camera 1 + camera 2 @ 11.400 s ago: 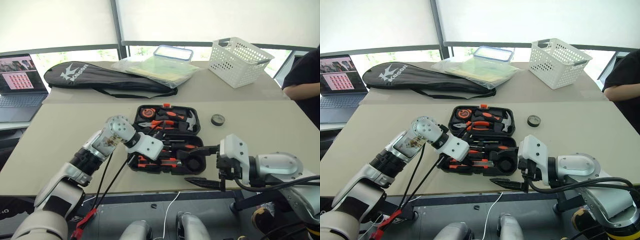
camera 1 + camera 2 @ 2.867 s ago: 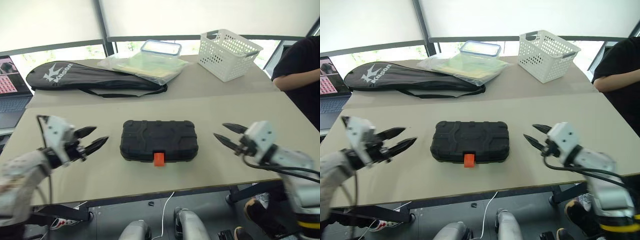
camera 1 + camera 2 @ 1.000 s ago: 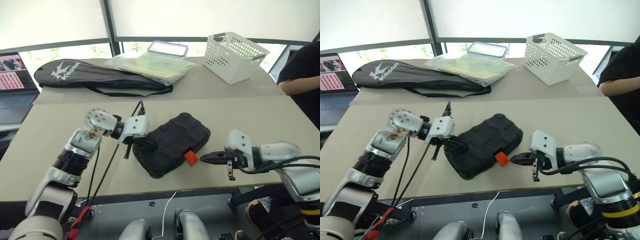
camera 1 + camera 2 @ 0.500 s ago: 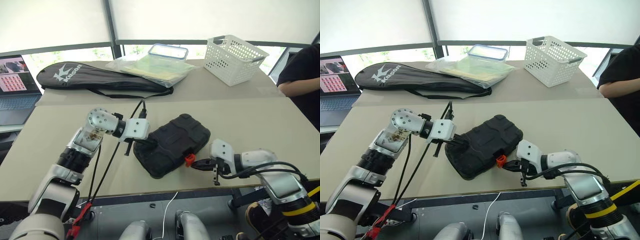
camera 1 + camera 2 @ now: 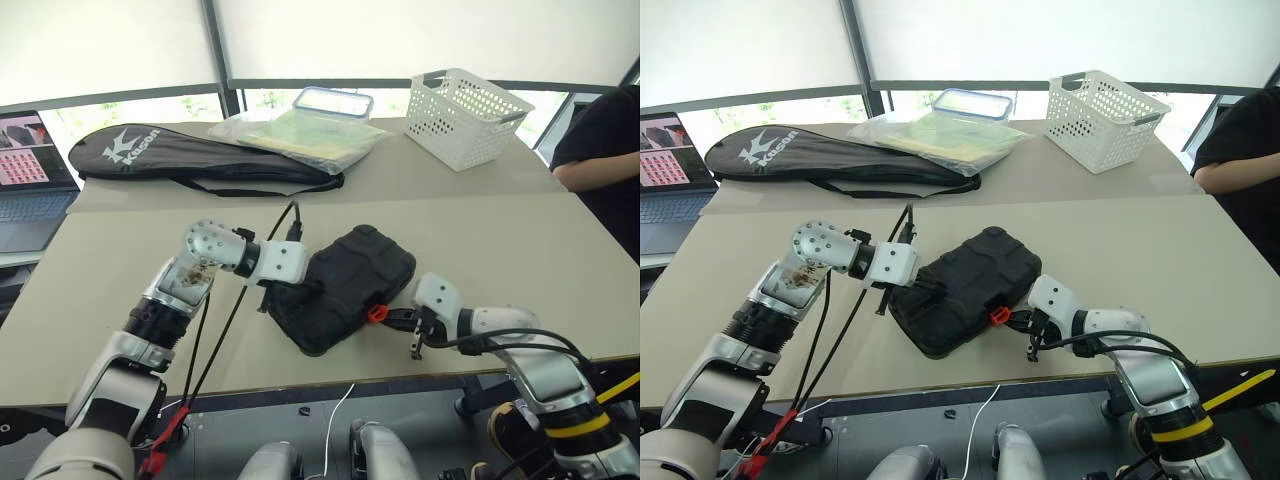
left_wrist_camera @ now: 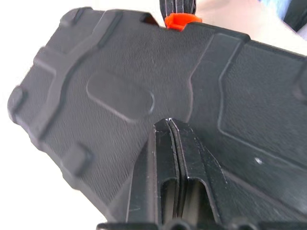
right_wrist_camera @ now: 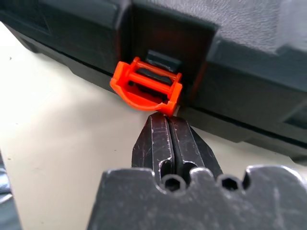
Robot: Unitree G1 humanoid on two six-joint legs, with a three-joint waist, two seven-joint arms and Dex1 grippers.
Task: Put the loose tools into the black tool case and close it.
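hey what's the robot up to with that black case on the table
It is latching the tool case, which lies closed and slewed on the table. The left gripper, shut, presses on the lid. The right gripper, also shut, has its tips right at the orange latch, which still sticks out, not snapped flat. A racket bag and a basket sit behind; a person's arm shows at the edge.
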